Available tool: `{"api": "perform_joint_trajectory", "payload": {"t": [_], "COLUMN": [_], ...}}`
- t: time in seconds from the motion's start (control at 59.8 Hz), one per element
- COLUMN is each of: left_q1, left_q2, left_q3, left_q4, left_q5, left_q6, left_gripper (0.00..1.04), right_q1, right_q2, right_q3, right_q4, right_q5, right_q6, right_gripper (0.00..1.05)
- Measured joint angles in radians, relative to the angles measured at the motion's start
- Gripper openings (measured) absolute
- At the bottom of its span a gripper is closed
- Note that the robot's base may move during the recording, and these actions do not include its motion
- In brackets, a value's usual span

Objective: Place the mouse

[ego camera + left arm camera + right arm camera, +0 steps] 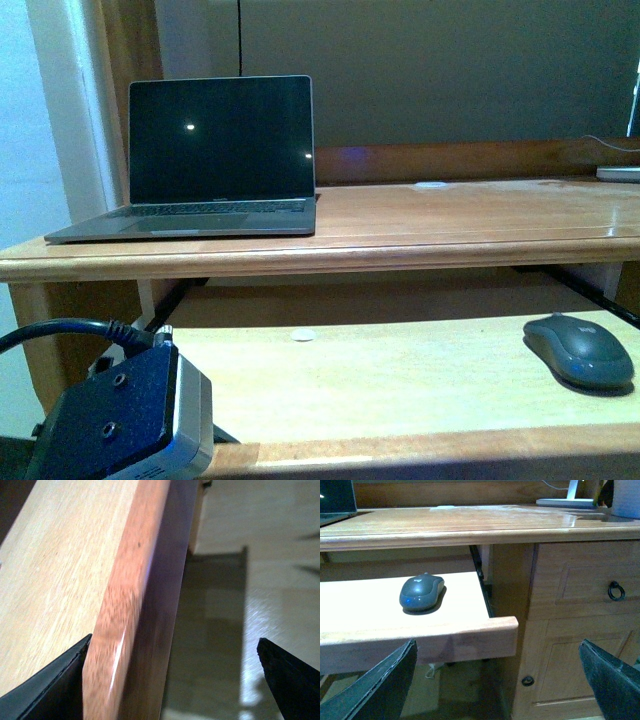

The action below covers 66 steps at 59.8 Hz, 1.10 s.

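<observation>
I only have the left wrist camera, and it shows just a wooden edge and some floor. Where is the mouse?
Observer: The mouse lies on the pull-out tray, near its right end.
Operator: Is the right gripper holding it?
Observer: No. The right gripper is open, out in front of the tray and apart from the mouse.
Operator: Anything on the desktop above?
Observer: An open laptop with a dark screen stands at the left end of the desktop.

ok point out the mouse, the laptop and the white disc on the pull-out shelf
mouse point(578, 350), front view, its domed top
laptop point(220, 140), front view, the dark screen
white disc point(302, 335), front view, its centre
</observation>
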Motion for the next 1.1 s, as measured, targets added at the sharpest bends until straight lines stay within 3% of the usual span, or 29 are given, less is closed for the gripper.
{"api": "perform_joint_trajectory", "payload": {"t": [0.117, 0.251, 0.385, 0.636, 0.887, 0.97, 1.104], "left_q1": [-0.031, -0.027, -0.013, 0.001, 0.029, 0.027, 0.063], "left_q2": [-0.024, -0.041, -0.111, -0.314, -0.674, -0.850, -1.279], "left_q3": [-0.051, -0.051, -0.032, -0.133, -0.384, -0.486, -0.583], "left_q4": [0.257, 0.527, 0.594, 0.499, 0.344, 0.365, 0.072], "left_q5": [-0.066, -0.224, -0.401, -0.697, -0.866, -0.975, -0.962], "left_q6": [-0.357, -0.788, -1.085, -1.163, -1.130, -1.062, -1.016], "left_gripper": [0.97, 0.97, 0.97, 0.97, 0.96, 0.83, 0.54], "right_q1": [0.000, 0.000, 0.000, 0.000, 0.000, 0.000, 0.000], "right_q2": [0.000, 0.000, 0.000, 0.000, 0.000, 0.000, 0.000], "right_q3": [0.000, 0.000, 0.000, 0.000, 0.000, 0.000, 0.000], "right_q4": [0.000, 0.000, 0.000, 0.000, 0.000, 0.000, 0.000], "right_q5": [0.000, 0.000, 0.000, 0.000, 0.000, 0.000, 0.000], "right_q6": [0.000, 0.000, 0.000, 0.000, 0.000, 0.000, 0.000], "right_gripper": [0.97, 0.97, 0.97, 0.97, 0.97, 0.97, 0.97]}}
